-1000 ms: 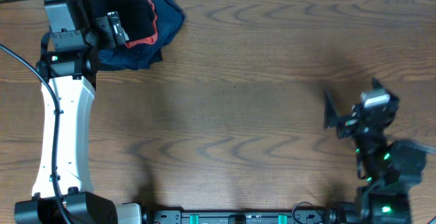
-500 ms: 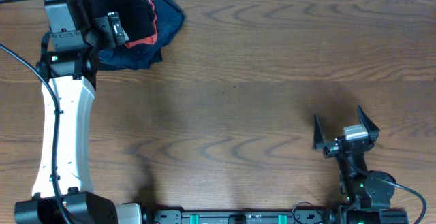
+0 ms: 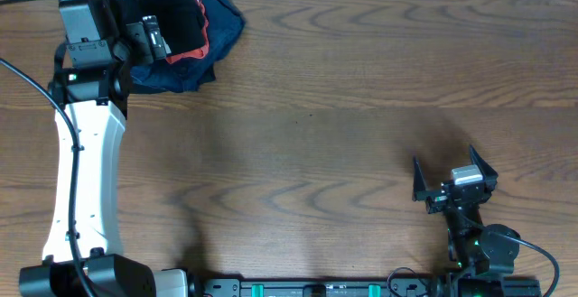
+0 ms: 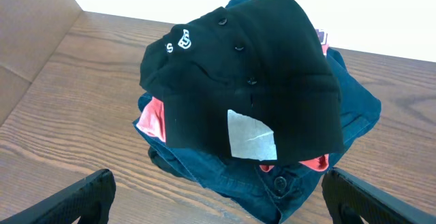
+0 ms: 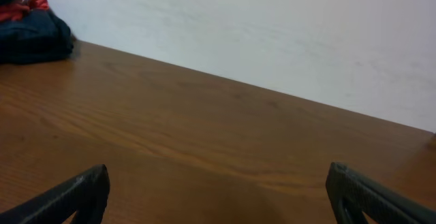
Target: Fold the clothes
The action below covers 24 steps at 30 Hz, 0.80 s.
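Observation:
The black shirt (image 4: 266,67) with a small white logo and a white inner label lies crumpled on top of a pile at the table's far left corner (image 3: 167,13). Under it lie a red shirt (image 4: 151,118) and a dark navy garment (image 4: 225,176). My left gripper (image 4: 218,200) is open and empty, just in front of the pile; in the overhead view it (image 3: 149,40) sits at the pile's left edge. My right gripper (image 3: 454,181) is open and empty near the table's front right, far from the pile; its fingertips (image 5: 218,197) show over bare wood.
The wooden table (image 3: 325,125) stretches between the two arms. A white wall (image 5: 272,33) rises behind the far edge. The pile shows small at the far left in the right wrist view (image 5: 30,30).
My right arm has drawn back toward the table's front edge and lowered. The left arm and the pile have not moved.

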{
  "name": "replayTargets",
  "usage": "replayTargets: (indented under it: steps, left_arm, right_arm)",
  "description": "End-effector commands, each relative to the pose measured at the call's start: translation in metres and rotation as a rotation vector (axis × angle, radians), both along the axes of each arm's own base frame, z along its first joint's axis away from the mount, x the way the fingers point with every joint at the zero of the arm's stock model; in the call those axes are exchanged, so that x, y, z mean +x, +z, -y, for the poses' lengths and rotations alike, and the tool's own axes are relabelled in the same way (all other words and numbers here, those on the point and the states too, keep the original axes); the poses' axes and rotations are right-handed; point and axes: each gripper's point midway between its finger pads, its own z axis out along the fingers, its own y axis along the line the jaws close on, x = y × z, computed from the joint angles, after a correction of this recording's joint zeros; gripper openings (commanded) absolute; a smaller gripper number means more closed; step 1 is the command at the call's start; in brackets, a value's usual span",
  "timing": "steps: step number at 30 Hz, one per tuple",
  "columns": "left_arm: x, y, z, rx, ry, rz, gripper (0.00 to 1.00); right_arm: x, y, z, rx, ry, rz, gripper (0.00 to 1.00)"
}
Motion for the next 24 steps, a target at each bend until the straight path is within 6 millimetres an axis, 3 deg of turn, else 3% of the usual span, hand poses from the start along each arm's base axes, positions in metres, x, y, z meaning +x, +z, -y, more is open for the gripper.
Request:
replayTargets:
  steps: [1, 24]
  left_arm:
    - [0.0004, -0.001, 0.0, 0.012, -0.006, -0.007, 0.98]
    - [-0.0062, -0.0021, -0.0023, 0.009, 0.001, -0.026, 0.98]
  right_arm:
    - [-0.0002, -0.0012, -0.0008, 0.008, 0.0, -0.002, 0.99]
    - [-0.0002, -0.0012, -0.0008, 0.008, 0.0, -0.002, 0.99]
